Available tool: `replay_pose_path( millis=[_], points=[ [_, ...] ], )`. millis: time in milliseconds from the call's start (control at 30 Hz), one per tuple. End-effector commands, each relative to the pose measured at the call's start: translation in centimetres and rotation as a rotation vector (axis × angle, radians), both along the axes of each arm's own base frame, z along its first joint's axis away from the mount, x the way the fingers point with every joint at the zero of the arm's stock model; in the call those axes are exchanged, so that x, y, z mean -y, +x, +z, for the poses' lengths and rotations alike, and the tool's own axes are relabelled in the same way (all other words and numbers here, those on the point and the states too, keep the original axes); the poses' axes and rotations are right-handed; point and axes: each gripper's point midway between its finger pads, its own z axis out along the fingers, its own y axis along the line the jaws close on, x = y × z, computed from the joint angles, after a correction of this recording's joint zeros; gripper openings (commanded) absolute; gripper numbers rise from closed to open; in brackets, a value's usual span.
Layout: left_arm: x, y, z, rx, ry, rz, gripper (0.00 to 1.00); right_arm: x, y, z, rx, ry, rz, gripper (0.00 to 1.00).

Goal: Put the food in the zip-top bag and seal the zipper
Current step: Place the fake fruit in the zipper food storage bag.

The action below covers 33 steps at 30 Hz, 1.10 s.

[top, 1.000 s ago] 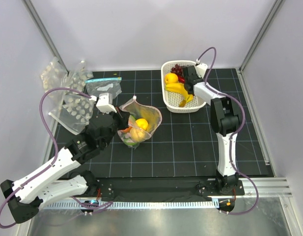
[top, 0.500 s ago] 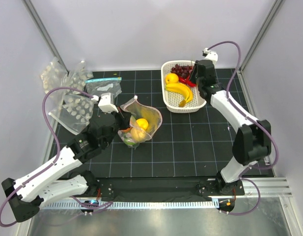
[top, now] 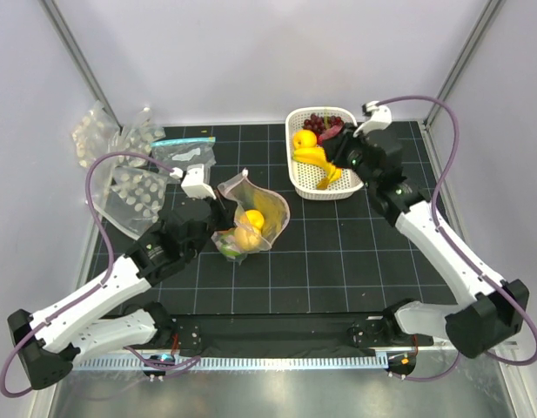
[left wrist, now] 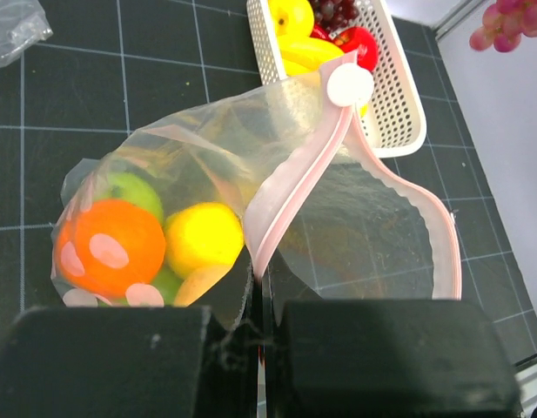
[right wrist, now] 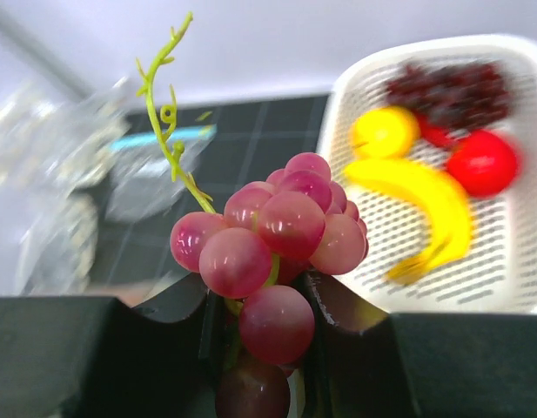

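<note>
The zip-top bag [top: 255,218] stands open on the black mat, holding an orange [left wrist: 107,246], a lemon [left wrist: 203,238] and a green fruit. Its pinkish zipper [left wrist: 294,183] runs along the mouth. My left gripper [top: 218,218] is shut on the near mouth edge, seen pinched between the jaws in the left wrist view [left wrist: 261,300]. My right gripper [top: 339,150] hangs above the white basket [top: 325,190], shut on a bunch of red grapes [right wrist: 277,252]. The bunch also shows in the left wrist view [left wrist: 512,22].
The basket [right wrist: 512,261] holds a banana [top: 313,158], a yellow fruit [top: 303,138], dark grapes [top: 318,122] and red fruit. Spare dotted bags [top: 133,187] and a flat bag with a teal strip [top: 185,150] lie at the back left. Metal frame posts stand at both back corners.
My right gripper has risen out of the basket with the red grapes and the arm has swung out to the right. My left gripper keeps its hold on the bag.
</note>
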Motion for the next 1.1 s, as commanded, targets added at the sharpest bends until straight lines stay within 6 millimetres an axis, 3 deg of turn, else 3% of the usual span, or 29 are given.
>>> replay_pose_path(
  millis=[0,33,233,367,667,900,1067],
  points=[
    [1.0,0.5,1.7,0.034,-0.028,-0.024,0.0,-4.5,-5.1,1.9,0.063,0.012,0.167,0.18],
    [1.1,0.6,1.6,0.033,-0.022,-0.023,0.0,-5.0,-6.0,0.6,0.051,0.001,0.191,0.18],
    [1.8,0.9,1.0,0.018,-0.006,-0.036,0.0,-8.7,-11.9,1.6,0.144,0.051,0.441,0.18],
    [2.2,0.8,0.9,0.01,-0.012,-0.058,0.0,-9.3,-14.3,4.0,0.256,0.051,0.535,0.18],
    [2.1,0.7,1.0,0.017,-0.008,-0.056,0.0,-12.3,-18.5,5.3,0.336,0.063,0.764,0.17],
    [2.3,0.6,1.2,0.017,-0.022,-0.068,0.0,-14.8,-19.3,3.6,0.317,0.016,0.829,0.17],
    [3.9,-0.4,2.0,0.028,-0.089,-0.162,0.0,-15.8,-16.1,0.0,0.233,-0.062,0.717,0.15]
  ],
)
